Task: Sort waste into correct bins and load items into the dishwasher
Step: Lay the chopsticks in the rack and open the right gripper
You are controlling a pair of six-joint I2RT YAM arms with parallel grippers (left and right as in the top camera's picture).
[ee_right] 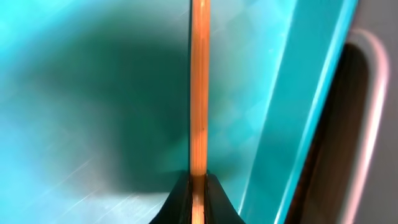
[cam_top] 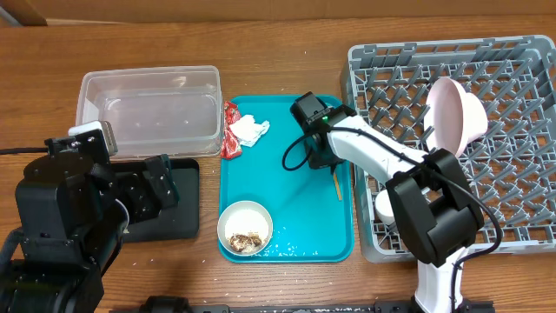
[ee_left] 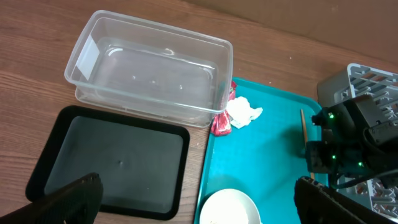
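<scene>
1. Chopsticks: thin wooden sticks lying flat on the teal tray, near its right rim and just beside the dish rack. Whether one stick or both is caught cannot be told.
2. Step in hand, as judged: picking the chopsticks off the tray for loading into the rack.
   - Lift straight up until both ends clear the tray rim.
   - Keep the sticks level, since the grip sits near the middle and they may pivot or slip.
   - Carry them right, low over the pegs, and lay them across the grid where they cannot fall through.
3. Right gripper: fingertips drawn together, pinching the stick around its middle, down at the tray floor.
4. Left gripper: fingers spread wide, holding nothing, hanging above the black tray.
5. Surroundings:
   - Small white bowl holding brown scraps, at the tray's near end.
   - Red wrapper and white napkin, touching, at its far left corner.
   - Clear tub, beyond the black tray.
   - Pink-lined bowl, tilted in the rack.
</scene>
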